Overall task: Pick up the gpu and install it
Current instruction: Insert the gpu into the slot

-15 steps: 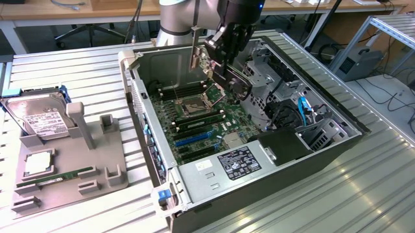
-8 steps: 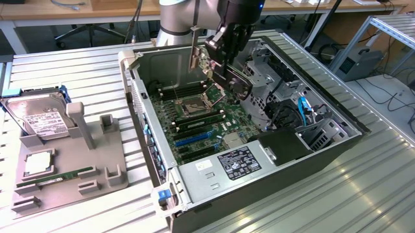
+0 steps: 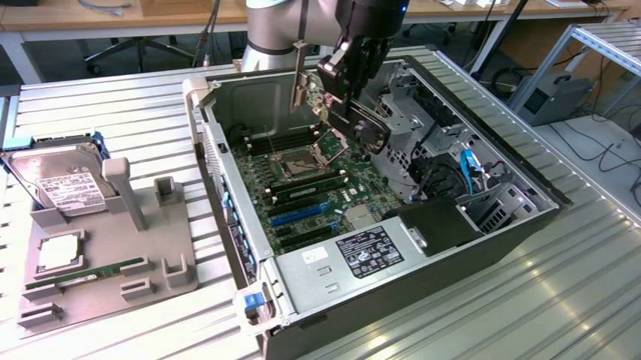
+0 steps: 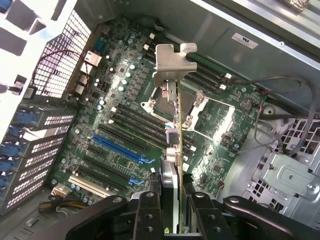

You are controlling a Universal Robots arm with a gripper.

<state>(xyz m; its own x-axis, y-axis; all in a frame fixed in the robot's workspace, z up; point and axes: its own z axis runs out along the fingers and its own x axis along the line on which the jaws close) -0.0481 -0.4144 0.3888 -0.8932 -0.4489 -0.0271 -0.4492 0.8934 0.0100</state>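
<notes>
My gripper [image 3: 338,82] is shut on the gpu [image 3: 299,79], a thin dark card with a pale metal bracket strip at one end. I hold it in the air above the open computer case [image 3: 521,225], over the far part of the green motherboard [image 3: 311,187]. In the wrist view the gpu [image 4: 172,145] runs edge-on between my black fingers [image 4: 147,215]. Its bracket [image 4: 172,62] points up beside the wrist. Below it lie the processor socket [image 4: 200,112] and the blue expansion slots [image 4: 120,147], and the card is clear of them.
The case's drive cage and cables [image 3: 451,165] crowd the side toward the exterior view's right, with a power supply [image 3: 371,251] at the near end. A grey fixture [image 3: 110,247] on the exterior view's left carries a hard drive [image 3: 60,180], a processor [image 3: 58,251] and a green memory stick [image 3: 85,276].
</notes>
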